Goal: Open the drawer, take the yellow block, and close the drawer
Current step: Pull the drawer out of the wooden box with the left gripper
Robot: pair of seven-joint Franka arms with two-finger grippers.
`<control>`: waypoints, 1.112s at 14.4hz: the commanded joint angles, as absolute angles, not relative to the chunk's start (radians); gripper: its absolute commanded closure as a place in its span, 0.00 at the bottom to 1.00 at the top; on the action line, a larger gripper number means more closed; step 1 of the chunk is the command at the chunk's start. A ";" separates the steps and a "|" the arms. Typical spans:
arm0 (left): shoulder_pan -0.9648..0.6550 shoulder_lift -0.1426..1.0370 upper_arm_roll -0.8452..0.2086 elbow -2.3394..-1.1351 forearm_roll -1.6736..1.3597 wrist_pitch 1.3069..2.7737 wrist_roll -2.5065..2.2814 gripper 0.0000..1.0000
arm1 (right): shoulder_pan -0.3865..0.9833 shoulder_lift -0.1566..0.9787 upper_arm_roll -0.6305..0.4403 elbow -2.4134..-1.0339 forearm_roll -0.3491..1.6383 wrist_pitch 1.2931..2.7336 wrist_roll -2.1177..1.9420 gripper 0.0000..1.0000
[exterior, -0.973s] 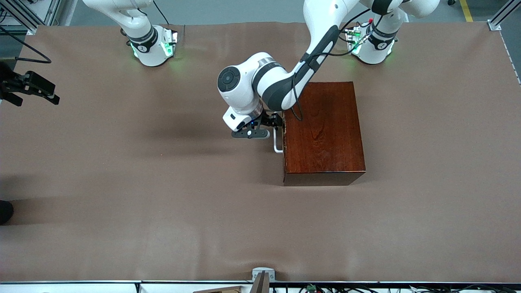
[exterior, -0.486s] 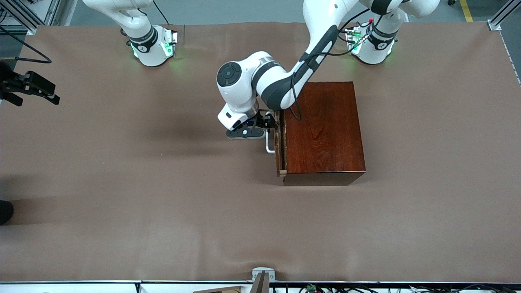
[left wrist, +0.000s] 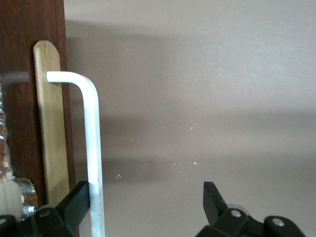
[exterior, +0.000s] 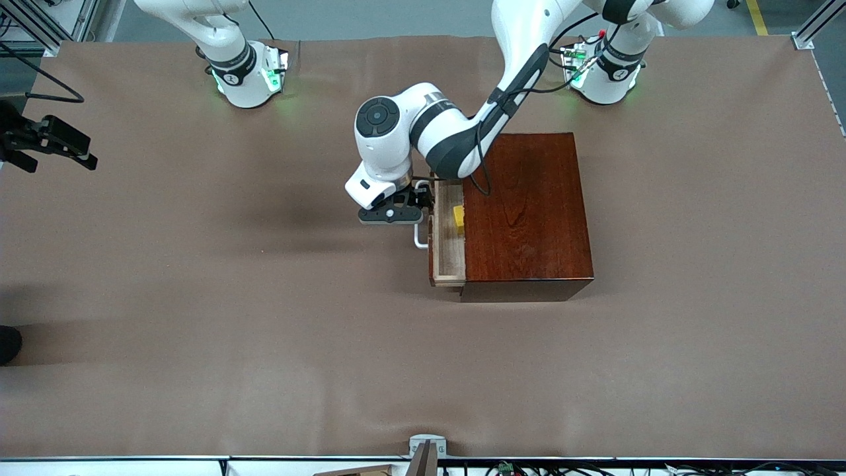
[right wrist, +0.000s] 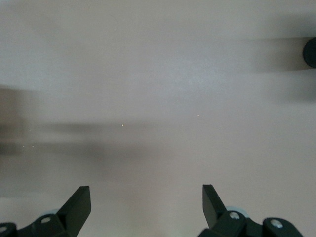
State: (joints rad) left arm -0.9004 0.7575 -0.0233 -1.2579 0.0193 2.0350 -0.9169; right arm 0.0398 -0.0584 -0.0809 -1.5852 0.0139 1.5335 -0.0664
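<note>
Brown matting covers the table (exterior: 198,297), which is bare apart from one wooden box.

Toward the right arm's end, the right gripper (right wrist: 145,197) waits over bare matting with its fingers spread and nothing between them. In the front view it is probably the black piece at the table's edge, though that view is too poor there to be sure.

Near the middle, the left gripper (exterior: 396,213) is down at the handle (exterior: 419,238), in front of the drawer (exterior: 448,254). Its wrist view shows the fingers spread wide rather than clamped. The white bar runs between them and lies against one finger (left wrist: 79,197), so it looks hooked rather than pinched.

Just beside that, the drawer is pulled partway out of the box (exterior: 525,211), with a strip of its pale floor showing. The block (exterior: 458,220) sits in the drawer, right at the edge of the box top and partly under it.

As for progress, the opening step is under way and the block has come into sight, but nothing else is done. The gap looks too narrow for a clean reach from above, so more pull is likely needed. What is left is to finish opening, lift out the block, and push the drawer shut.
</note>
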 commanded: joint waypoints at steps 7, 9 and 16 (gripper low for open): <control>-0.914 0.805 -0.026 -1.230 -0.025 2.077 -0.901 0.00 | 0.034 -0.055 -0.077 -1.574 0.012 1.529 -0.052 0.00; -0.919 0.804 -0.043 -1.226 -0.025 2.077 -0.878 0.00 | 0.034 -0.055 -0.077 -1.574 0.012 1.529 -0.052 0.00; -0.919 0.804 -0.058 -1.226 -0.083 2.181 -0.881 0.00 | 0.035 -0.049 -0.075 -1.574 0.012 1.532 -0.052 0.00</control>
State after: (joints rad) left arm -0.9048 0.7764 -0.0367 -1.2580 -0.0151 2.1017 -0.8813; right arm 0.0398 -0.0579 -0.0814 -1.5852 0.0139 1.5335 -0.0664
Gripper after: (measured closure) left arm 0.000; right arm 0.000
